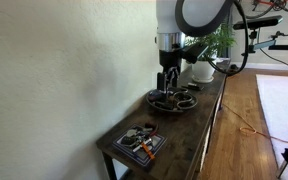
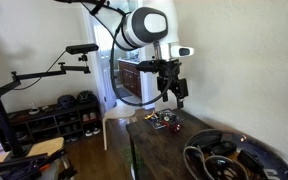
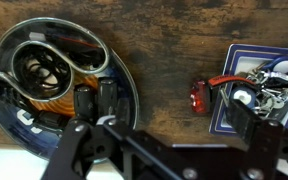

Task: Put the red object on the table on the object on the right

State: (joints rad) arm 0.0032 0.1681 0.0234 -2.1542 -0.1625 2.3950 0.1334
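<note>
A small red object (image 3: pixel 200 97) lies on the dark wooden table (image 3: pixel 164 60), touching the left edge of a blue square tray (image 3: pixel 224 112) that carries keys and small items. A round dark dish (image 3: pixel 54 70) with metal loops inside sits to the left in the wrist view. My gripper (image 3: pixel 169 115) is open and empty, hovering above the bare table between the dish and the red object. In both exterior views the gripper (image 1: pixel 169 78) (image 2: pixel 172 88) hangs well above the table, with the dish (image 1: pixel 172 100) (image 2: pixel 224 155) and the tray (image 1: pixel 136 143) (image 2: pixel 165 120) below.
The table is narrow and stands against a white wall (image 1: pixel 64 70). A potted plant in a white pot (image 1: pixel 202 70) stands at the table's far end behind the dish. A shoe rack (image 2: pixel 54 118) and a camera stand (image 2: pixel 44 75) are on the floor beyond.
</note>
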